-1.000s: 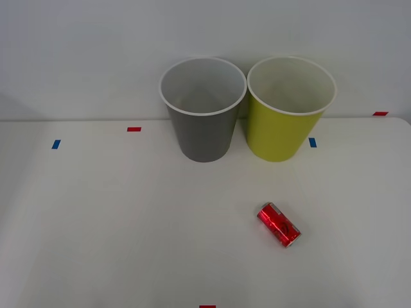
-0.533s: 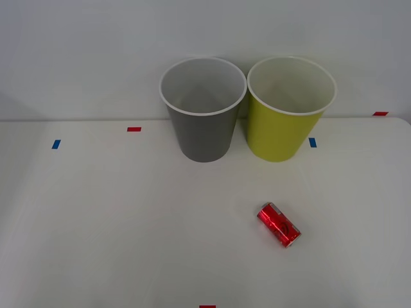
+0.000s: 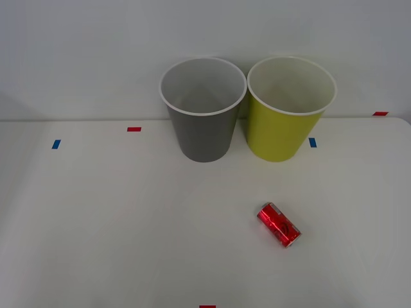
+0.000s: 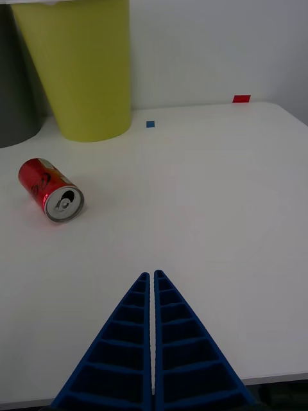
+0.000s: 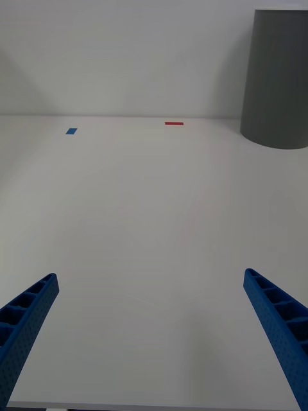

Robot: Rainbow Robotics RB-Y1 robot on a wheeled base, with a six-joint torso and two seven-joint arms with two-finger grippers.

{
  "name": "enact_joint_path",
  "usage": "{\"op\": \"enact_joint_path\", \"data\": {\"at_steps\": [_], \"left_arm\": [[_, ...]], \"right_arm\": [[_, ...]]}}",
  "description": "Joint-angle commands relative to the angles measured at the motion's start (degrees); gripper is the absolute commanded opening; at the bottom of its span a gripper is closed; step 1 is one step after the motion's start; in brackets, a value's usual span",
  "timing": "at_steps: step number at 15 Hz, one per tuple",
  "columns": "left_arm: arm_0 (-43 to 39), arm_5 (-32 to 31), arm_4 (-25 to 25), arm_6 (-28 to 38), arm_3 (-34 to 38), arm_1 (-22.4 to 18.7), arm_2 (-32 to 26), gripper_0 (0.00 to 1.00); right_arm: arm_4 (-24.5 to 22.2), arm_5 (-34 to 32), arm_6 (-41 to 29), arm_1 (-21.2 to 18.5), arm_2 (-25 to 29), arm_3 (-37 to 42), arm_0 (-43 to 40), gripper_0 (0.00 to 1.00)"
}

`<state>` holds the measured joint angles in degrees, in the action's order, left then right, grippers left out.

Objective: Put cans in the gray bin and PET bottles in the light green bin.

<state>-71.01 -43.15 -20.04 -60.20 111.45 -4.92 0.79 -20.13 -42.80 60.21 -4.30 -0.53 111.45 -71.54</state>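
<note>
We see the right gripper (image 4: pixel 153 282) low over the near edge of the white table (image 3: pixel 115 224), its two blue ribbed fingers pressed together tip to tip with only a hairline seam between them, holding nothing and touching nothing we can make out. The left gripper (image 5: pixel 151 289) is spread wide, one finger at each lower corner of its wrist view, bare tabletop between them and nothing in its grasp. In the front view the red can (image 3: pixel 279 224) lies on its side at about 4 o'clock from the table's middle, well apart from both bins, its long axis running from 10 to 4 o'clock. In the right wrist view the can (image 4: pixel 50 190) shows its silver end with the pull tab toward the camera, and it sits at roughly 10 o'clock from the closed fingertips, well clear of them. The gray bin (image 3: pixel 203 122) and the light green bin (image 3: pixel 288 119) stand upright side by side at 12 o'clock along the far edge, just beside each other, both white inside. Small red and blue tape marks (image 3: pixel 133 129) dot the table.
</note>
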Motion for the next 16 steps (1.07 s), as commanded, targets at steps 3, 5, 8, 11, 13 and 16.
{"op": "enact_joint_path", "data": {"at_steps": [3,5,8,11,13,16], "left_arm": [[0.00,0.00,0.00,0.00,0.00,0.00,0.00,1.00],[0.00,0.00,0.00,0.00,0.00,0.00,0.00,1.00],[0.00,0.00,0.00,0.00,0.00,0.00,0.00,1.00],[0.00,0.00,0.00,0.00,0.00,0.00,0.00,1.00],[0.00,0.00,0.00,0.00,0.00,0.00,0.00,1.00],[0.00,0.00,0.00,0.00,0.00,0.00,0.00,1.00]], "right_arm": [[0.00,0.00,0.00,0.00,0.00,0.00,0.00,0.00],[0.00,0.00,0.00,0.00,0.00,0.00,0.00,0.00],[0.00,0.00,0.00,0.00,0.00,0.00,0.00,0.00],[0.00,0.00,0.00,0.00,0.00,0.00,0.00,0.00],[0.00,0.00,0.00,0.00,0.00,0.00,0.00,0.00],[0.00,0.00,0.00,0.00,0.00,0.00,0.00,0.00]]}}
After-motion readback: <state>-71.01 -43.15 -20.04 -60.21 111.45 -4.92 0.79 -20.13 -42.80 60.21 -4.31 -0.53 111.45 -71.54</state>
